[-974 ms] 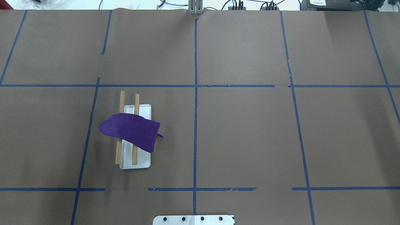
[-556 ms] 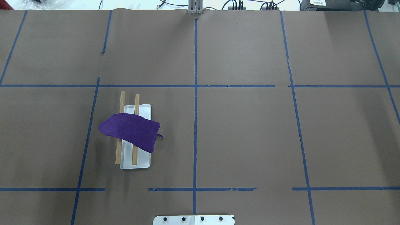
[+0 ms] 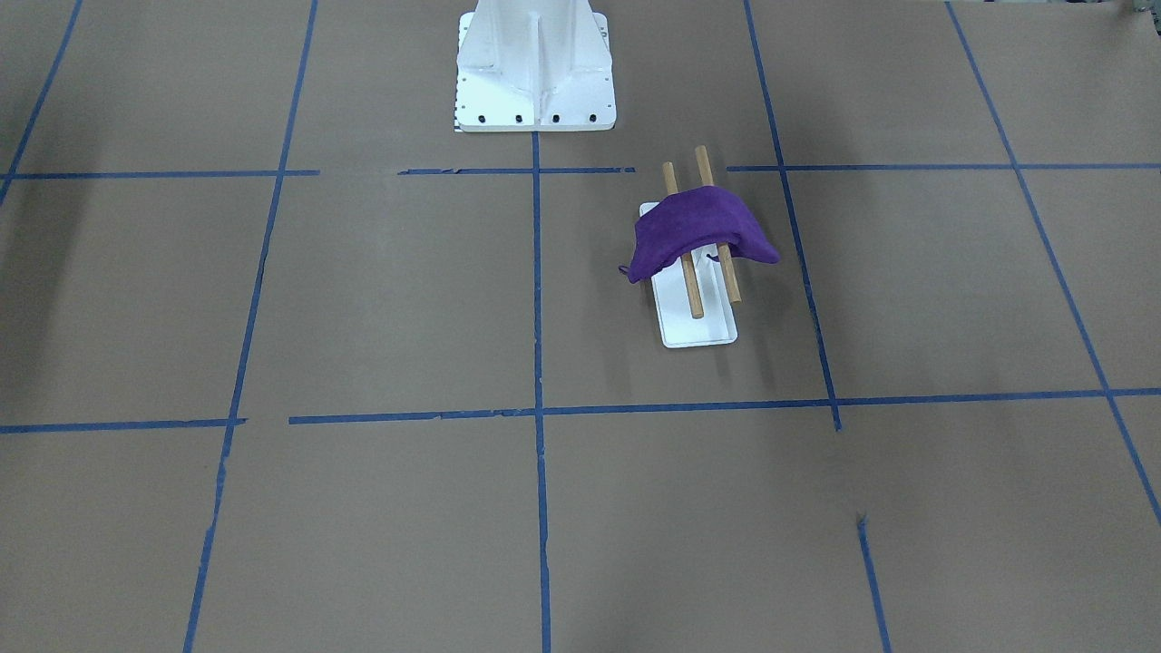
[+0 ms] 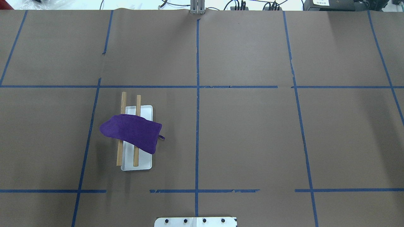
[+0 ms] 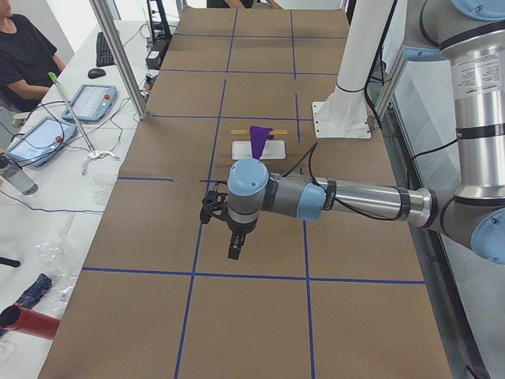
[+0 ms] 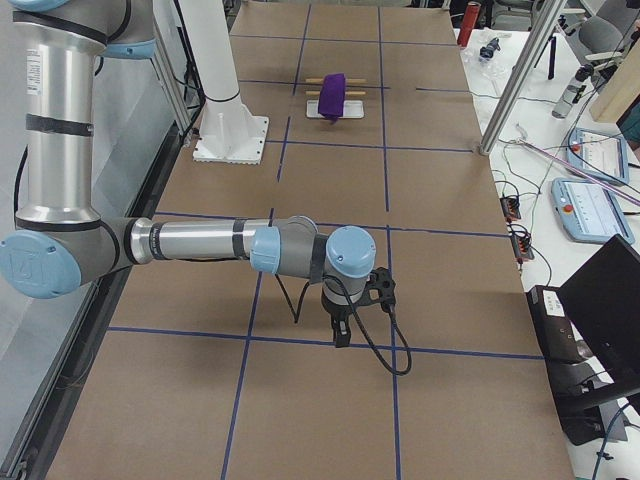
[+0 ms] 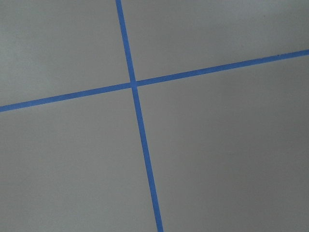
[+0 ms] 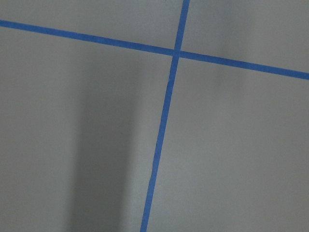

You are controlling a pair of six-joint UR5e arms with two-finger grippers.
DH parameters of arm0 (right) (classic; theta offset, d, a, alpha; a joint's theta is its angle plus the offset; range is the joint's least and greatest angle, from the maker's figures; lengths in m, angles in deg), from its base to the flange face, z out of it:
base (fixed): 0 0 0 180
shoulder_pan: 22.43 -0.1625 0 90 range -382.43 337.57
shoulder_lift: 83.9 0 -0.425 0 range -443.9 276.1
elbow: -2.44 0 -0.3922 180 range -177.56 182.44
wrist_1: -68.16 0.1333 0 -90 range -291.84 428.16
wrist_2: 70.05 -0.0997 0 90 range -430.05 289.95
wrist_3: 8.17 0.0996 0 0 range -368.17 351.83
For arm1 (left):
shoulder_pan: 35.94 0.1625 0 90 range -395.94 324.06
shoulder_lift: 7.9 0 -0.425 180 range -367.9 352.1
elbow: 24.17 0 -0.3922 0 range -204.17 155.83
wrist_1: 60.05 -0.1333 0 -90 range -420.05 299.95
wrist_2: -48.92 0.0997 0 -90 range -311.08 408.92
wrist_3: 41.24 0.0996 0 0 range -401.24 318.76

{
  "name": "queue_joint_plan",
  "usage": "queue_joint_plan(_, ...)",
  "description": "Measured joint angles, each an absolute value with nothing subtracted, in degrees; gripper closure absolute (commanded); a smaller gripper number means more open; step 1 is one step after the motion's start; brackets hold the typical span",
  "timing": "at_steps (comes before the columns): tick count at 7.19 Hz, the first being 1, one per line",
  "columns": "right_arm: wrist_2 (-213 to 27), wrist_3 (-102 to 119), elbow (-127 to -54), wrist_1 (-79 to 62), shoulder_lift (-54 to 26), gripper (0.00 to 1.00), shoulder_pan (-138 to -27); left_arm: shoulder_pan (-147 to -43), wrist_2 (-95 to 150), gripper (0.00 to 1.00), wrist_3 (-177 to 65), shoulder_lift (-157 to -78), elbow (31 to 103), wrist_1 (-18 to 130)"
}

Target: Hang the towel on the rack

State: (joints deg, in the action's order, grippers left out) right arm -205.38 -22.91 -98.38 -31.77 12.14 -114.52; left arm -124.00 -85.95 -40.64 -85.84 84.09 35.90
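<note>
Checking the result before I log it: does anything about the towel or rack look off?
Slightly. The towel lies across both rods of the rack at a slant rather than square to them, and its small loop sticks out at one end. Nothing looks spilled or damaged.

Brown table (image 4: 252, 132) with blue tape grid (image 4: 198, 56), rack (image 4: 143, 159), white pedestal (image 3: 535, 82)

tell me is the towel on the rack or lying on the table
On the rack: the towel drapes across both rods of the rack, its ends sagging on either side.
</note>
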Motion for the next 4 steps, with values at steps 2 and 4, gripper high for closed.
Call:
queue_joint_plan(2,-205.2,-22.75,-98.73,-31.77,12.11,0.0,-114.53,-124.01,-85.83,0.0,-40.63,-85.64,84.14,35.92)
queue_joint_plan(4,-203.18,-22.7,-100.03,-31.79,12.09,0.0,-114.54,-123.96,-85.9,0.0,-40.66,-85.61,84.22,35.85)
